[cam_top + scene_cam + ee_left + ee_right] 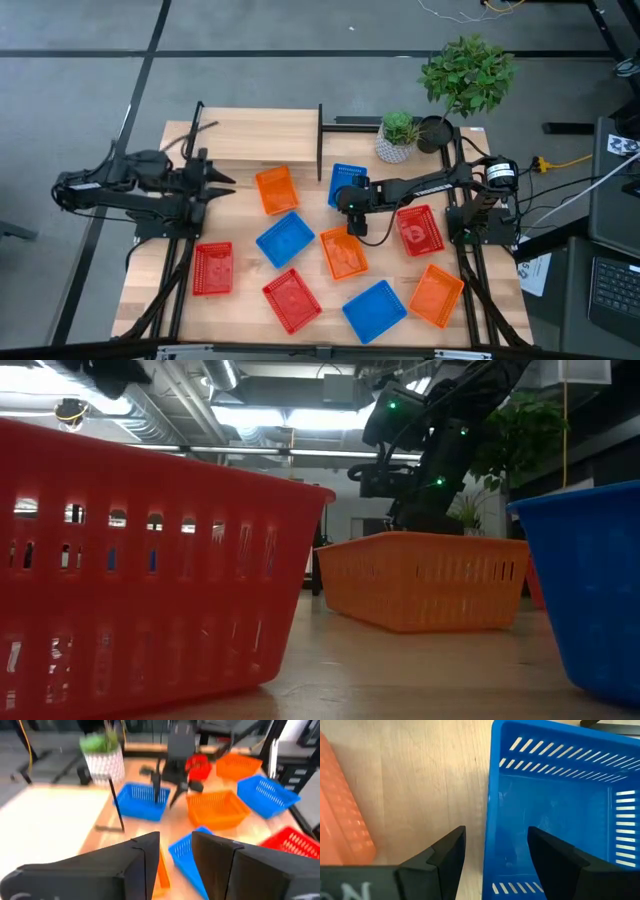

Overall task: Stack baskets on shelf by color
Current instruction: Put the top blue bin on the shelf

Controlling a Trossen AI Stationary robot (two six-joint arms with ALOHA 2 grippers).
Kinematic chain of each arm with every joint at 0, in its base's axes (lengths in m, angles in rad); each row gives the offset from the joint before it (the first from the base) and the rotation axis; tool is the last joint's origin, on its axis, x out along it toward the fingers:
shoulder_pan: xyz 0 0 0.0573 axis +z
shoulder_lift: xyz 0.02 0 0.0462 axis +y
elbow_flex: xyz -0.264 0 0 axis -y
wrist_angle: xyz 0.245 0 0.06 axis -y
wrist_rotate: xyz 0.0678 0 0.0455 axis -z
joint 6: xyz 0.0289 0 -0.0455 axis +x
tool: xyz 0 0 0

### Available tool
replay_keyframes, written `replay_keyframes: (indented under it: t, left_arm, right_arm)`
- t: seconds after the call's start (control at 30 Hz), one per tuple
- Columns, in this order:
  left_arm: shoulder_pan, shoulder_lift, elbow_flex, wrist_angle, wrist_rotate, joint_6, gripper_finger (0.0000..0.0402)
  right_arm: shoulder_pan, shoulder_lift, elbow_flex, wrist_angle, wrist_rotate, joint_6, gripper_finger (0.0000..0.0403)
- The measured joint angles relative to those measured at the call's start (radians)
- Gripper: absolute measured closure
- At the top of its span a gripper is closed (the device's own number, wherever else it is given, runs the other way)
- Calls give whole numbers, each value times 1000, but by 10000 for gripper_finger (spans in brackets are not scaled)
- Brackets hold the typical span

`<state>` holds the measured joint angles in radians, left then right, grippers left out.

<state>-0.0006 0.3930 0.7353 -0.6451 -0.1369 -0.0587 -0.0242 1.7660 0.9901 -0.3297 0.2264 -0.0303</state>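
Note:
Several orange, red and blue baskets lie scattered on the wooden table. The shelf (250, 135) stands bare along the far left edge. My right gripper (347, 203) (495, 850) is open over a blue basket (348, 178) beside the shelf's right upright. One finger stands outside and one inside the basket's side wall (490, 815), touching nothing. That basket rests on its base. My left gripper (228, 185) (176, 855) is open and raised at the table's left, near the shelf, holding nothing.
An orange basket (276, 188) and a blue one (285, 238) lie between the two grippers. A white plant pot (397, 140) and a taller plant (465, 75) stand at the far right. In the low view a red basket (150, 560) fills the foreground.

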Motion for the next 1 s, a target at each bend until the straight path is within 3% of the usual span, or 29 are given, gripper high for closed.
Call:
replay_keyframes:
  t: [0.27, 0.57, 0.8, 1.0]
  left_arm:
    - [0, -2, -141, 122, 0, -14, 295]
    - [0, -3, -172, 143, 0, 8, 295]
    - [0, -3, -172, 139, 0, 9, 295]
    - [0, -2, -172, 138, 0, 9, 295]
  right_arm:
    - [0, 0, 0, 5, 0, 2, 240]
    - [0, 0, 1, 5, 16, 48, 391]
    - [11, -24, 102, -132, 97, 48, 400]
    - [40, -29, 283, -328, 157, 45, 401]
